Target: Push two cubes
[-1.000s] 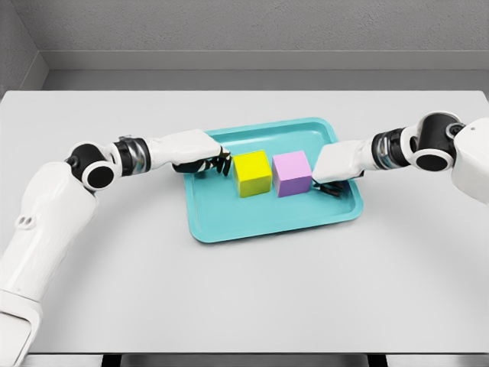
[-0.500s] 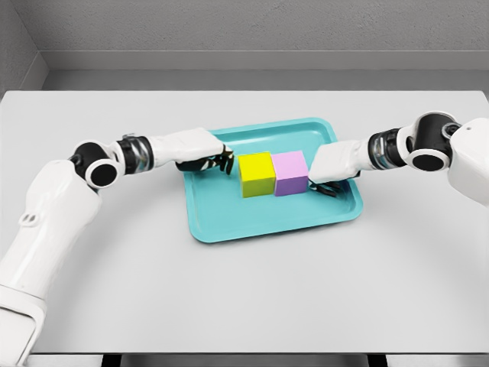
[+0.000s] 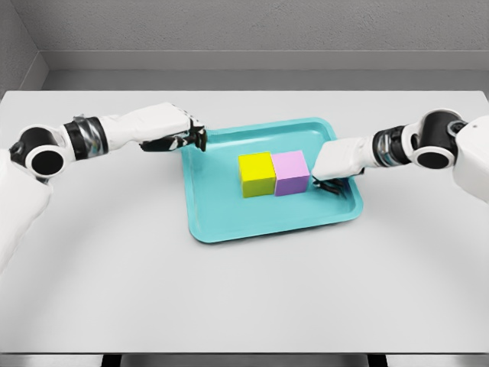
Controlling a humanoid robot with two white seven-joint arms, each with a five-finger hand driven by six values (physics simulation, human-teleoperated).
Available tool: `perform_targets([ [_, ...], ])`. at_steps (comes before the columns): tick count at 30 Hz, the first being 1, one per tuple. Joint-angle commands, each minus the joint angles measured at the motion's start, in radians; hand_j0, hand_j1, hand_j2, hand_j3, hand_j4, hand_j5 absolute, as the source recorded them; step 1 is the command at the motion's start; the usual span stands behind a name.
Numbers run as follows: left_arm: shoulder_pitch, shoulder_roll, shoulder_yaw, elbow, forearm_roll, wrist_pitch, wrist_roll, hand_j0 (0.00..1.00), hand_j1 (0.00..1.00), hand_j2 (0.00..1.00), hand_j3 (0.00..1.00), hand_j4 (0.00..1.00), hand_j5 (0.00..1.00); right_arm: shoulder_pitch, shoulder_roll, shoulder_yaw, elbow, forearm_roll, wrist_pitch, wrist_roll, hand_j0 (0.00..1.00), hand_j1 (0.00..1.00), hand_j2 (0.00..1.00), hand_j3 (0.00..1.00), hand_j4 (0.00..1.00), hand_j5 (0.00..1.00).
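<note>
A yellow cube [image 3: 257, 174] and a purple cube [image 3: 291, 172] stand side by side and touching on a teal tray [image 3: 260, 218] in the middle of the table. My left hand [image 3: 187, 139] hovers near the tray's far left corner, well apart from the yellow cube, fingers curled and holding nothing. My right hand [image 3: 327, 180] sits over the tray's right side, just right of the purple cube, its dark fingers curled under the palm. Whether it touches the cube is unclear.
The tray lies on a pale grey table [image 3: 244, 290]. A grey wall [image 3: 252, 30] rises behind the table's far edge.
The cubes came together on the tray. My left hand has pulled back up and to the left, away from the yellow cube. The right hand has drawn slightly right.
</note>
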Motion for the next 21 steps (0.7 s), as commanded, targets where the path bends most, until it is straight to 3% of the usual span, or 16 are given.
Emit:
perform_targets([
  [1,0.000,0.144,-0.001,-0.110,0.143,0.003,0.000,0.49,0.49,0.49,0.49,0.49,0.49,0.002,-0.007,-0.022,0.001,-0.002,0.002,0.000,0.13,0.13,0.13,0.13,0.13,0.13],
  [3,0.021,0.158,-0.001,-0.140,0.166,0.003,0.000,0.53,0.53,0.53,0.53,0.53,0.53,0.002,-0.041,-0.082,0.001,-0.004,0.002,0.000,0.13,0.13,0.13,0.13,0.13,0.13],
  [4,0.041,0.158,-0.001,-0.142,0.166,0.003,0.000,0.70,0.70,0.70,0.70,0.70,0.70,0.002,-0.062,-0.117,0.005,-0.004,0.002,0.000,0.13,0.13,0.13,0.13,0.13,0.13],
  [5,0.090,0.156,0.001,-0.166,0.163,0.003,0.000,1.00,1.00,1.00,1.00,1.00,1.00,0.008,-0.102,-0.163,0.003,-0.004,0.002,0.000,0.14,0.14,0.14,0.14,0.14,0.14],
  [7,0.155,0.145,0.010,-0.208,0.165,0.003,0.000,1.00,1.00,1.00,1.00,1.00,1.00,0.011,-0.150,-0.188,0.001,-0.004,0.002,0.000,0.14,0.14,0.14,0.14,0.14,0.14],
  [12,0.160,0.153,0.027,-0.206,0.163,0.003,0.000,1.00,1.00,1.00,1.00,1.00,1.00,0.037,-0.217,-0.263,0.003,-0.004,0.002,0.000,0.16,0.16,0.16,0.16,0.16,0.16],
  [13,0.169,0.155,0.029,-0.206,0.163,0.003,0.000,1.00,1.00,1.00,1.00,1.00,1.00,0.041,-0.225,-0.263,0.005,-0.004,0.002,0.000,0.27,0.27,0.27,0.27,0.27,0.27],
  [14,0.173,0.156,0.029,-0.206,0.163,0.003,0.000,1.00,1.00,1.00,1.00,1.00,1.00,0.043,-0.226,-0.263,0.015,-0.004,0.002,0.000,1.00,1.00,1.00,1.00,1.00,1.00],
  [21,0.184,0.156,0.024,-0.235,0.163,0.003,0.000,1.00,1.00,1.00,1.00,1.00,1.00,0.046,-0.248,-0.300,0.018,-0.007,0.002,0.000,1.00,1.00,1.00,1.00,1.00,1.00],
])
